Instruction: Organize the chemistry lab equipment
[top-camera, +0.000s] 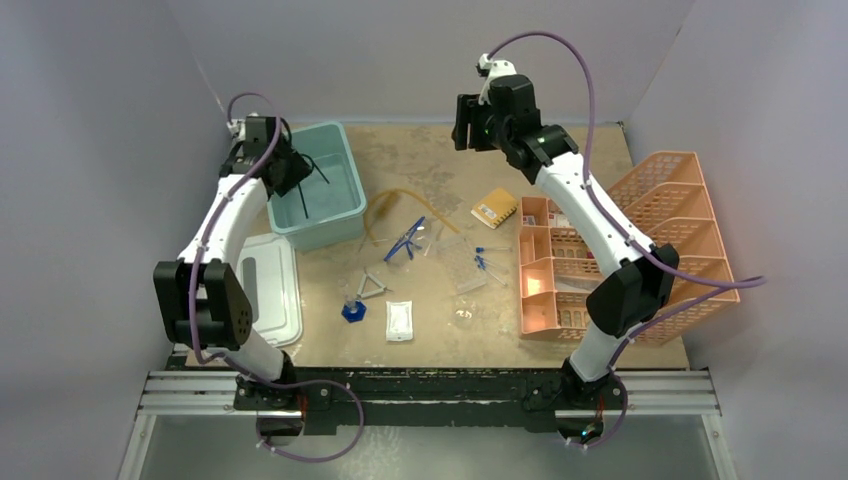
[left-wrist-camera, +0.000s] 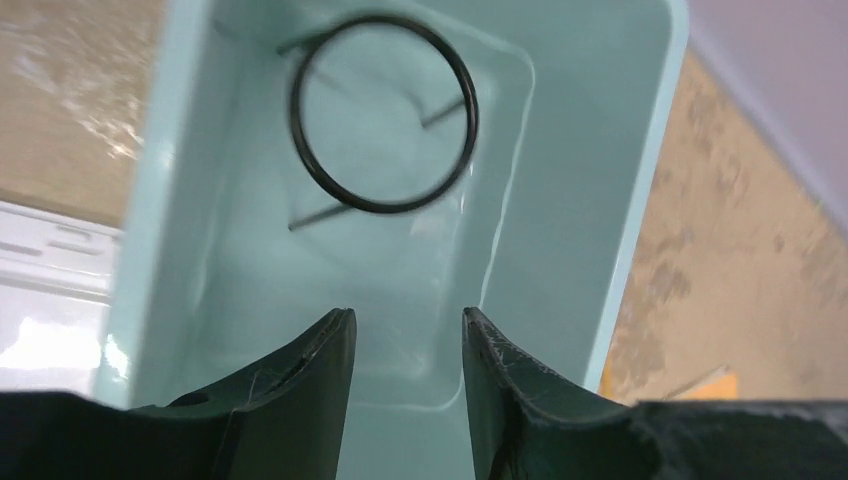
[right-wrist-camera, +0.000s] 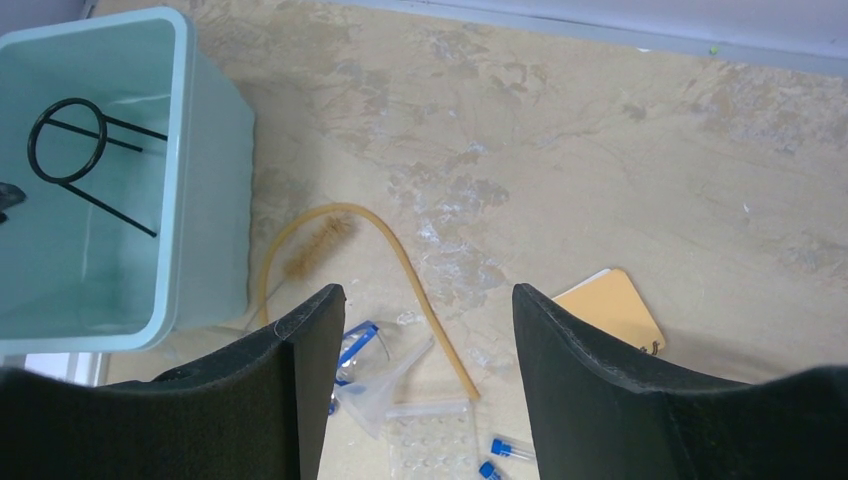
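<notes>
The black ring tripod (left-wrist-camera: 383, 115) lies inside the teal tub (left-wrist-camera: 645, 190); the left gripper (left-wrist-camera: 408, 340) above it has fingers apart, holding nothing. It should lift straight up, away from the ring. The right gripper (right-wrist-camera: 428, 320), jaws spread and empty, hangs over bare table behind the tubing (right-wrist-camera: 415, 290)

No writing, label or number can be read anywhere; the flat white packet (top-camera: 400, 320) may carry print, too small to tell.

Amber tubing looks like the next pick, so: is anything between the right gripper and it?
Nothing visible does. The right gripper hangs open well clear of the amber tubing, whose arc lies bare on the table. A brown brush lies inside the arc and the blue-framed goggles sit beside it, neither atop it.
</notes>
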